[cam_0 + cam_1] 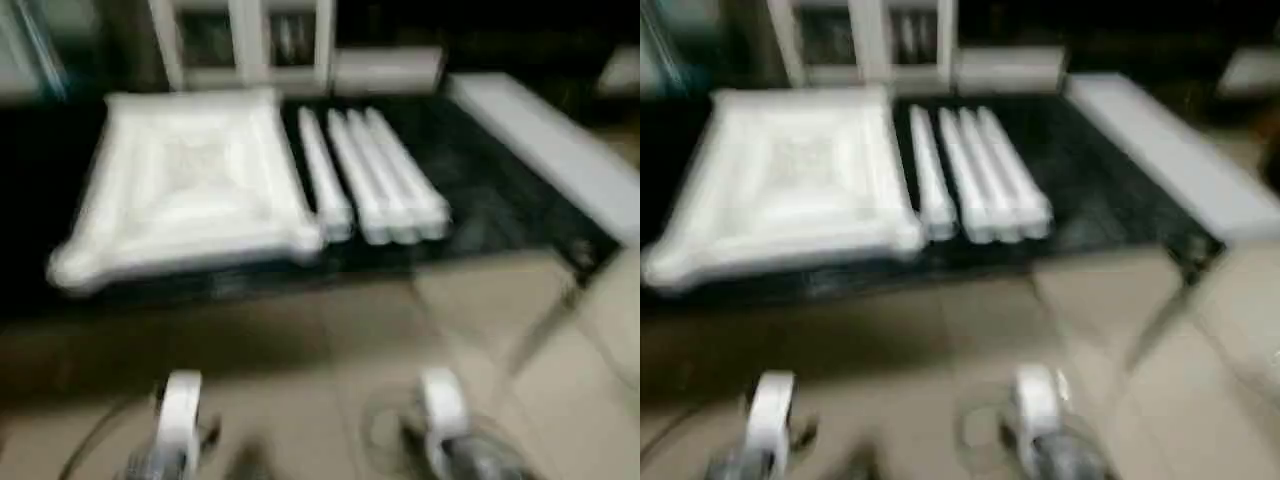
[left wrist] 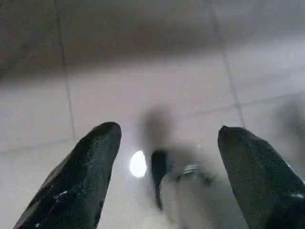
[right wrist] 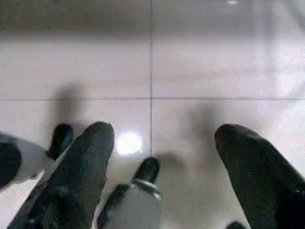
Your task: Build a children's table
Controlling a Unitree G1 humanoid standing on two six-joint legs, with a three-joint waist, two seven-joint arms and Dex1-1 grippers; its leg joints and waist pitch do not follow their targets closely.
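The children's table lies in parts on the black-covered worktable (image 1: 480, 215). Its white square tabletop (image 1: 190, 185) rests underside up on the left, ribs and round corner sockets showing. Several white tubular legs (image 1: 375, 180) lie side by side just right of it. My two silver forearms hang low in front of the worktable, left (image 1: 178, 415) and right (image 1: 445, 410), well short of the parts. The left gripper (image 2: 164, 131) points down at the tiled floor, open, with nothing between its fingers. My right gripper (image 3: 164, 129) is likewise open over the floor.
Beige tiled floor (image 1: 330, 340) lies between me and the worktable's front edge. A long grey slab (image 1: 560, 150) runs along the worktable's right side. White-framed furniture (image 1: 250, 40) stands behind the worktable.
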